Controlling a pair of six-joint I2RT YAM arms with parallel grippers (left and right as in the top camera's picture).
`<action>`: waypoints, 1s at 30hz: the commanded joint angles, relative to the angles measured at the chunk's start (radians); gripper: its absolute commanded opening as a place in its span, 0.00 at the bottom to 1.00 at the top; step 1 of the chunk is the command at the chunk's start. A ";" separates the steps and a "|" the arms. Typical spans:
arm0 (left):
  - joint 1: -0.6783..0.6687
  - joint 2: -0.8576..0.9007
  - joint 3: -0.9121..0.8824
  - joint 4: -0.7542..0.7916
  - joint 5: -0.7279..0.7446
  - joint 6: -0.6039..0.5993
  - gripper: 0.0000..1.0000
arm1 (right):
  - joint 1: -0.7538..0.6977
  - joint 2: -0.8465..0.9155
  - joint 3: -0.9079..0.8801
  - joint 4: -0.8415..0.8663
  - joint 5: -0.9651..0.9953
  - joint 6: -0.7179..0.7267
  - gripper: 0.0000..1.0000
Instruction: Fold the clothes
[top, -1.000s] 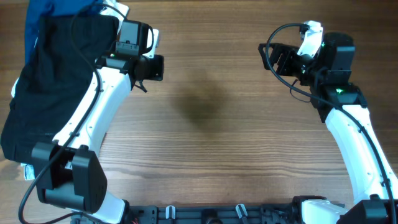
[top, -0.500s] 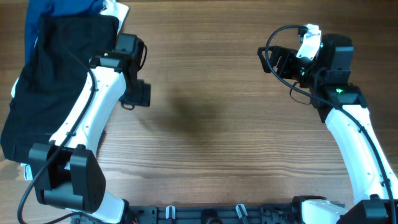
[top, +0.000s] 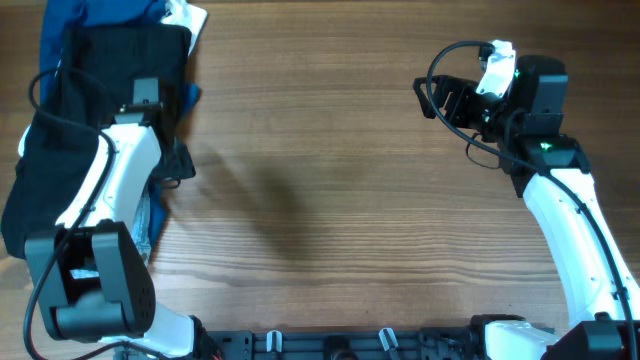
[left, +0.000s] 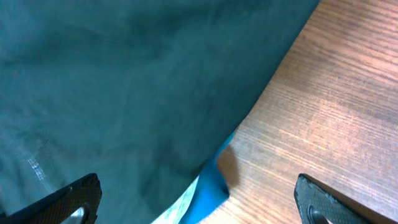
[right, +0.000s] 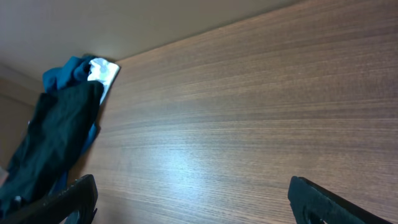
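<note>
The black shorts (top: 45, 170) lie rumpled in a long, plain heap at the left edge of the table (top: 330, 200), partly over a blue garment (top: 90, 15). The left gripper (left: 199, 202) hovers over their edge, fingers spread wide and empty. The right gripper (right: 193, 202), well apart from them, also gapes wide and holds nothing.

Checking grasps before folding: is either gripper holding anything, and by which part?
Nothing is held: left gripper open over the black shorts, at their edge; right gripper open over the table.
</note>
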 joint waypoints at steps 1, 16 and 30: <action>0.005 -0.013 -0.082 0.082 -0.010 -0.002 1.00 | -0.005 0.010 0.019 0.000 -0.015 0.004 0.99; 0.128 -0.012 -0.145 0.326 -0.010 -0.002 0.78 | -0.005 0.010 0.019 0.002 0.012 0.004 0.99; 0.127 -0.058 -0.079 0.386 -0.024 0.049 0.56 | -0.005 0.010 0.019 0.001 0.016 0.004 0.99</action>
